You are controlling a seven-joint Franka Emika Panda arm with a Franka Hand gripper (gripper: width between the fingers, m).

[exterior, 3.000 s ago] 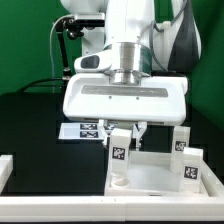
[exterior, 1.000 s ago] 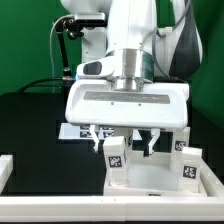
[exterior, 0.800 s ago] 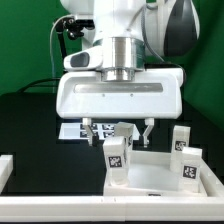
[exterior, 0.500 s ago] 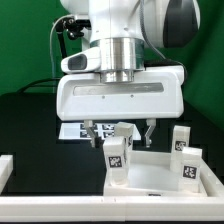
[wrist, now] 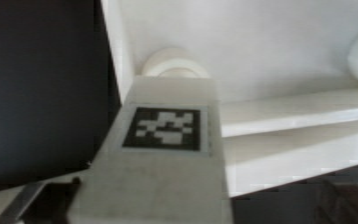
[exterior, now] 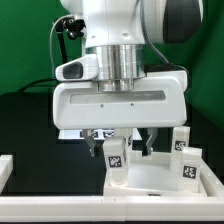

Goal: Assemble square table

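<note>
Gripper (exterior: 121, 143) about as high as a second ago, fingers spread wide either side of an upright tagged leg (exterior: 116, 160), leg standing at the square slab's (exterior: 150, 177) near corner, wrist pointing straight down.

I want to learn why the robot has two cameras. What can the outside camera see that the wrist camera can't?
Only the exterior view shows the robot arm, its open jaws, two legs standing at that view's right, and the marker board. Only the wrist view shows the near leg's tag close up. Both show that leg standing in the white square table.
</note>
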